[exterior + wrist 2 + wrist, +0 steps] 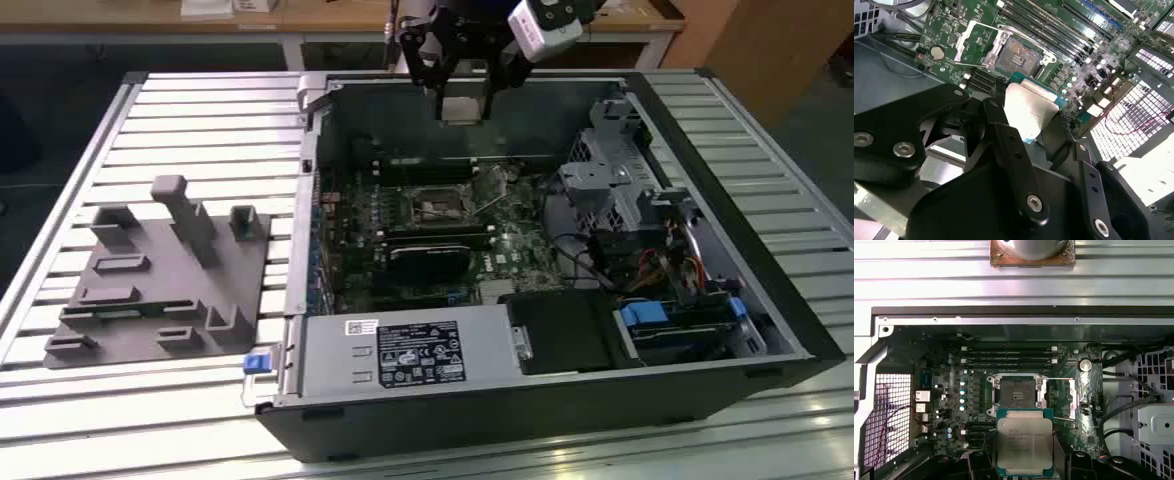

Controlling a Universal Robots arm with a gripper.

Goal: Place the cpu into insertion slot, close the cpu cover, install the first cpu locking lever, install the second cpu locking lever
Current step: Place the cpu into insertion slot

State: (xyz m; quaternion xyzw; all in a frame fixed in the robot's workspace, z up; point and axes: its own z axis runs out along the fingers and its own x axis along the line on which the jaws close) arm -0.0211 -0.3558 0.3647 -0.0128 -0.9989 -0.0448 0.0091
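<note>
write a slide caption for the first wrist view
Gripper holds the cpu above the motherboard, near the bare insertion slot, its cpu cover swung open.

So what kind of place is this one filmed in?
Probably a robotics lab or test bench: an opened PC case sits on a slatted metal table beside a grey parts fixture, with wooden benches behind. The gripper holds the cpu above the case.

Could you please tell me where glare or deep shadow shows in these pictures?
Second wrist view: the square silvery-grey metal cpu glares white, and the perforated metal case panel is washed out. Exterior view: the black computer case is shadowed inside.
</note>
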